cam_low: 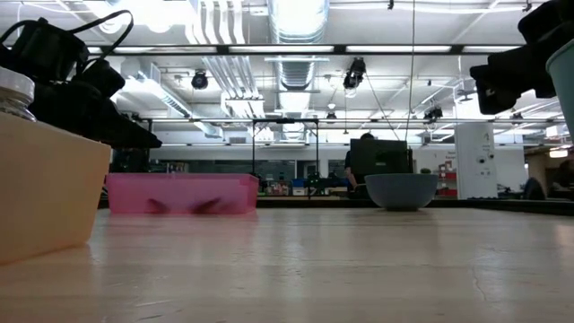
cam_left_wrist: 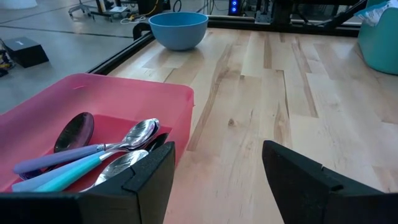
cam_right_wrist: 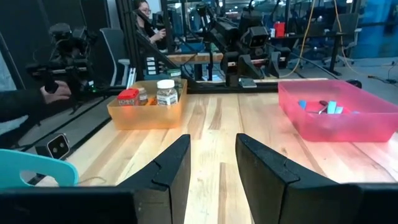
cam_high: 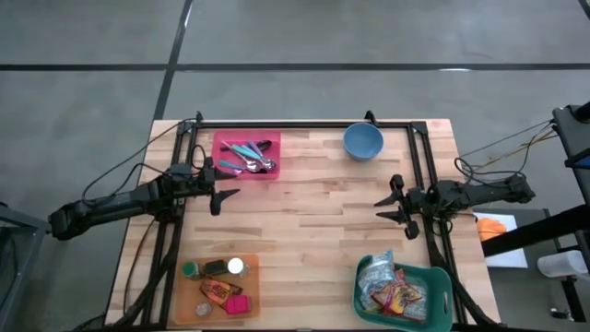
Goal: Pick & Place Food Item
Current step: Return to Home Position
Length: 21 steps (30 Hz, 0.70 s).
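Pink bin (cam_high: 247,176) holds spoons (cam_left_wrist: 93,155), mere shadows in the low view, plain from the left wrist; left claw (cam_high: 230,182) and right claw (cam_high: 387,199) gape empty

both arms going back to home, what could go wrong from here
1. The left gripper, open, sits right beside the pink bin. A low or sideways pull-back could clip the bin's wall and jolt the spoons inside.
2. The right gripper, open, is not far from the teal bin, where the packets look heaped. A low swing that way might brush them.
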Each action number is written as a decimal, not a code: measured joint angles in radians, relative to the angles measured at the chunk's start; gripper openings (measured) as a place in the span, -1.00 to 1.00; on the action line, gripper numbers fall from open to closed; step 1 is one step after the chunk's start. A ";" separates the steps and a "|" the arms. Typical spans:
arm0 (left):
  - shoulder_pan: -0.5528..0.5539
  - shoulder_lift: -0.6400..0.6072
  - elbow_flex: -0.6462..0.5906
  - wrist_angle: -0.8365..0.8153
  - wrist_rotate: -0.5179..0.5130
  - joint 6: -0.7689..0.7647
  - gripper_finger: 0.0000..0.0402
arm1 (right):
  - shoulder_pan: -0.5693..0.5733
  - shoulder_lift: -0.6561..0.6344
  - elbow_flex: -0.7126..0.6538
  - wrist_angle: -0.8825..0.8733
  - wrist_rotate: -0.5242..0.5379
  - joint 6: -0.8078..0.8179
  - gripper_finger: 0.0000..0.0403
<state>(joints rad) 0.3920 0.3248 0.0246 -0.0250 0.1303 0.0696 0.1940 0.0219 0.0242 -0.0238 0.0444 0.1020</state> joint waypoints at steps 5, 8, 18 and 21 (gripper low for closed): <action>0.000 0.000 0.000 0.000 0.000 0.000 0.21 | 0.000 0.000 0.000 0.000 0.000 -0.005 -0.38; 0.000 0.000 0.000 0.000 -0.007 0.068 0.21 | 0.000 0.003 0.000 0.001 0.000 -0.008 -0.38; 0.000 0.000 0.000 0.001 -0.003 -0.080 0.21 | 0.000 0.008 0.000 0.000 0.000 -0.034 -0.38; 0.004 -0.017 -0.002 0.022 0.001 -0.091 0.21 | 0.000 0.008 0.000 0.000 0.000 -0.034 -0.38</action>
<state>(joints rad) 0.3958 0.3080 0.0231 -0.0033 0.1317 -0.0211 0.1940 0.0302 0.0242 -0.0235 0.0448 0.0679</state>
